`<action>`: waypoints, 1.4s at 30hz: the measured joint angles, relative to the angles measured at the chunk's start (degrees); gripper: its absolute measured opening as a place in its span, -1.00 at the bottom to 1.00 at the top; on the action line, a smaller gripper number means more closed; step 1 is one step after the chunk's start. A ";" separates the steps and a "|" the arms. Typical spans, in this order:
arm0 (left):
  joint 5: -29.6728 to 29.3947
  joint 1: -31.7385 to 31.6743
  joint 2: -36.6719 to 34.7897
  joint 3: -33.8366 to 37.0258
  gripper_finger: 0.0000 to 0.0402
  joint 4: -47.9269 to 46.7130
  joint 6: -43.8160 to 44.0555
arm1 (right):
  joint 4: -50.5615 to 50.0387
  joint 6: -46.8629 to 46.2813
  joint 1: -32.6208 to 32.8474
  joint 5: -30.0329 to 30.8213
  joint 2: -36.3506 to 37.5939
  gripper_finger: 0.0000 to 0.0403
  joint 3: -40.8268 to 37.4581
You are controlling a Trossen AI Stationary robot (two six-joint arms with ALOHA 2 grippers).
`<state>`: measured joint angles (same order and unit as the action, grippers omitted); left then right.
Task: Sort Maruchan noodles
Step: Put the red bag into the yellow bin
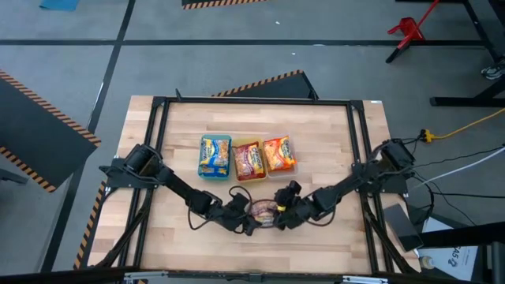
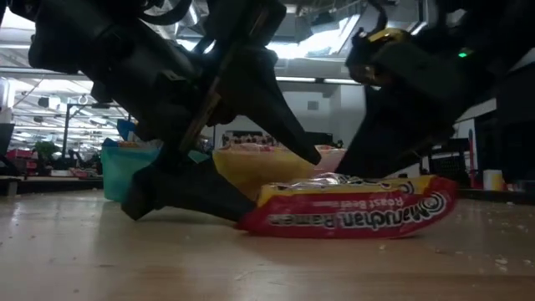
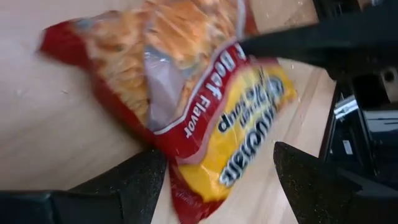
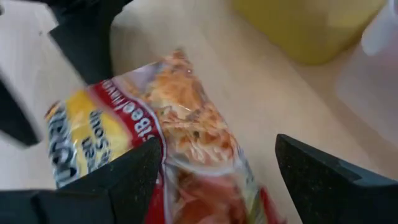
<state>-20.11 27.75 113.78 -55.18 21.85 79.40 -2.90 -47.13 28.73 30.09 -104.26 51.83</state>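
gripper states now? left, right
Left gripper: open, astride the red packet on the table.
Right gripper: open, over the same packet.

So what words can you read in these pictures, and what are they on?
"Maruchan Ramen" and "Roast Beef": upside down on the red crinkly plastic noodle packet lying on the wooden table.
"Beef Flavor": same packet, left wrist view.
Packets in the green, yellow and clear trays: print too small to read.

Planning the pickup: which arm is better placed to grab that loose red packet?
Left, narrowly. Both open grippers straddle the red packet, but the left gripper is already down around its end; the right gripper looks higher.
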 joint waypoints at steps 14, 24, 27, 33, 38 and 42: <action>-0.21 0.62 0.03 -0.15 0.43 -0.77 4.08 | -1.79 5.50 -2.88 -1.43 3.07 0.50 0.72; -6.10 3.94 -0.13 -0.20 0.43 -4.00 9.57 | -5.93 -4.58 -2.89 -0.40 2.31 0.50 0.93; -8.51 4.45 -0.09 -0.17 0.43 -4.03 10.84 | -7.05 -7.63 -2.89 0.37 0.64 0.50 1.07; -11.79 4.62 -0.02 -0.11 0.43 -3.81 11.96 | -5.56 -9.89 -2.82 0.38 -2.86 0.50 1.37; -12.14 4.68 0.00 -0.07 0.43 -3.33 14.32 | -5.15 -9.86 -2.87 0.36 -3.33 0.50 1.36; -12.10 6.33 -0.02 -0.07 0.43 -3.39 18.86 | -5.44 -9.88 -2.89 0.08 -3.41 0.50 1.33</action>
<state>-32.21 34.07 113.75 -55.24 18.45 98.26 -8.34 -57.01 25.85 30.17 -107.68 53.17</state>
